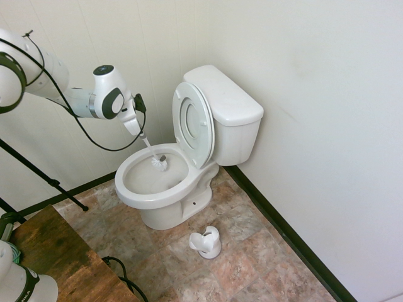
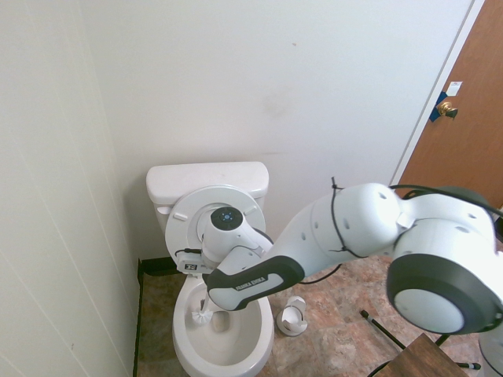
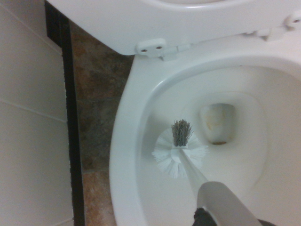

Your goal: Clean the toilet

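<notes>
Brush bristles (image 3: 179,154), white with a grey tuft at the tip, hang just inside the bowl of the toilet (image 1: 165,182), close to the rim on the panelled-wall side and beside the stained drain opening (image 3: 218,123). From the brush head, its slim white handle (image 1: 146,142) slants up to the gripper (image 1: 140,129), which is pressed tight on the handle's upper end and points steeply down over the bowl. White and grey, the robot arm (image 2: 354,228) reaches across the small bathroom toward the toilet.

At the far corner of the floor stands the toilet, its tank (image 1: 228,107) against the plain wall and its side near the panelled wall. Ring seat and lid (image 1: 192,123) are raised together, leaning back against the tank. Black baseboard (image 1: 286,234) runs along the foot of the walls.

On the mottled brown tile floor (image 1: 239,264), 1 small white brush holder (image 1: 206,242) sits empty, just beside the toilet's base on the side away from the panelled wall. Part of a wooden worktop (image 1: 56,251) shows at the near corner of the room. Behind the arm, a brown door (image 2: 471,118) with a brass knob closes off the space.
</notes>
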Robot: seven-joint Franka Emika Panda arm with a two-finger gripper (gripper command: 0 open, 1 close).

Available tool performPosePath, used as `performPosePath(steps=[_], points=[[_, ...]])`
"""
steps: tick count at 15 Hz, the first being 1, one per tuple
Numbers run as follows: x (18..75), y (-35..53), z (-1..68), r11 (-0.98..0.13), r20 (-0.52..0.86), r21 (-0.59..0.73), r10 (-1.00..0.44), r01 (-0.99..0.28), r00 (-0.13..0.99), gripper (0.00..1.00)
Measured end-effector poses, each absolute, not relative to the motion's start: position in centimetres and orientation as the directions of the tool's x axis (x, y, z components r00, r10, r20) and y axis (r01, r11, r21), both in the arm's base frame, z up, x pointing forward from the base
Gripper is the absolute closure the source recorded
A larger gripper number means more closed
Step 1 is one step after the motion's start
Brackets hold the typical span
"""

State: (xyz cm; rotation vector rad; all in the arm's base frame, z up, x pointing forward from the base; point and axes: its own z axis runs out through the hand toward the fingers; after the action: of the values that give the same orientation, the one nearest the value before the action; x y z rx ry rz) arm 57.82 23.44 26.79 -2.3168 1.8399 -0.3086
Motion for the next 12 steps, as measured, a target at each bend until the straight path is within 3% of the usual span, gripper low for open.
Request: performPosePath(steps=[7, 12], points=[[50.3, 18.0, 39.0, -0.127, 0.066, -0.319, -0.992, -0.939, 0.111, 1.0], [49.3, 8.1, 42.8, -0.003, 0.045, -0.363, -0.999, -0.932, -0.014, 1.0]])
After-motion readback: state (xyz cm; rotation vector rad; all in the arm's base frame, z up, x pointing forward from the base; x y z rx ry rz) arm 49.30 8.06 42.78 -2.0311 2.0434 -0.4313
